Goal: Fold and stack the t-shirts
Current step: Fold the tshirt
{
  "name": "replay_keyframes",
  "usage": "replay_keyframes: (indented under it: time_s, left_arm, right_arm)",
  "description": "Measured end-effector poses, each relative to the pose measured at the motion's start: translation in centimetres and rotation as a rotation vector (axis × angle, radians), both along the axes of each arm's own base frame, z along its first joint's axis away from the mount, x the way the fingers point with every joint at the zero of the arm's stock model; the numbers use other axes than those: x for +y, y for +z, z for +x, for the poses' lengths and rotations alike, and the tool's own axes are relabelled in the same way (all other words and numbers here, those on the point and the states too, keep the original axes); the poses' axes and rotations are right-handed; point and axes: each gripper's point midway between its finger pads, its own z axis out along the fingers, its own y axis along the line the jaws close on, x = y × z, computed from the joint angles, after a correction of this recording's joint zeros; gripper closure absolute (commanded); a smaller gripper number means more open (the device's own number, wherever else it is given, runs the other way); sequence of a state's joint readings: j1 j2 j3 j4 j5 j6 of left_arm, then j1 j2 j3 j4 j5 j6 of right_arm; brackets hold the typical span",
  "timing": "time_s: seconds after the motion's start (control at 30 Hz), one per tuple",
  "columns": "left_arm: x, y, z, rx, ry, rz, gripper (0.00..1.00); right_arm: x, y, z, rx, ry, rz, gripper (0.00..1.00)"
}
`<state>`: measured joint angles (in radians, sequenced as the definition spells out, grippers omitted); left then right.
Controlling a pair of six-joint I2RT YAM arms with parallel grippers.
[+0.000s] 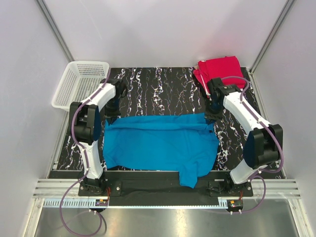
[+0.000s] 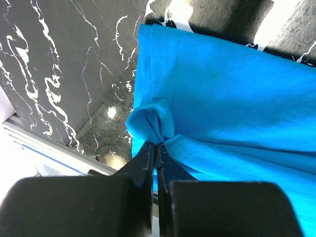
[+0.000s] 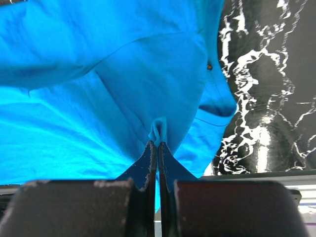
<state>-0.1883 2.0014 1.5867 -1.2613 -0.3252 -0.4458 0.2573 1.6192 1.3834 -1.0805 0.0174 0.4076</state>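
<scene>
Top external | bench [image 1: 163, 84] | blue t-shirt [image 1: 158, 143] spread flat, long axis left-right, body lying nearward from both claws | red t-shirt [image 1: 222, 69] folded, far right corner | left claw [image 2: 156, 145] pinched tight on far-left edge | right claw [image 3: 157, 144] pinched tight on far-right edge

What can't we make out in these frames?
- Wrist views: how many cloth layers the left gripper and right gripper pinch; the blue t-shirt runs off frame.
- Top view: left arm and right arm hide their own gripper tips.
- Top view: red t-shirt, near corner behind the right arm.
</scene>
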Motion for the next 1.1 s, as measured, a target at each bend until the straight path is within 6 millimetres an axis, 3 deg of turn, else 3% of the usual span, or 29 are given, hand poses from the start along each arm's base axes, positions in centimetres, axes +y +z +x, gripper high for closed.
replay_keyframes:
  time_s: [0.33, 0.6, 0.63, 0.7, 0.77, 0.87, 1.1]
  left_arm:
    - [0.0, -0.4, 0.1, -0.008, 0.0, -0.001, 1.0]
    - [0.3, -1.6, -1.8, 0.043, -0.001, 0.007, 1.0]
    - [0.4, -1.7, -2.1, 0.049, -0.001, 0.008, 0.9]
    - [0.4, -2.0, -2.4, 0.062, -0.004, 0.009, 0.71]
    - [0.5, -2.1, -2.6, 0.068, -0.008, 0.009, 0.53]
    - [0.5, -2.0, -2.5, 0.06, -0.009, 0.01, 0.47]
    - [0.5, 0.0, -1.3, -0.021, 0.0, 0.009, 0.46]
  right_arm:
    - [0.5, -1.5, -0.6, 0.021, -0.004, 0.009, 1.0]
    - [0.5, -2.0, -0.8, 0.027, -0.012, 0.01, 1.0]
    - [0.5, -2.1, -0.8, 0.029, -0.013, 0.011, 1.0]
    - [0.5, -2.2, -0.9, 0.031, -0.016, 0.01, 0.82]
    - [0.5, -2.3, -0.9, 0.035, -0.021, 0.011, 0.78]
    - [0.4, -2.4, -1.0, 0.041, -0.022, 0.008, 0.6]
    - [-0.7, -2.2, -1.4, 0.049, -0.036, -0.055, 0.56]
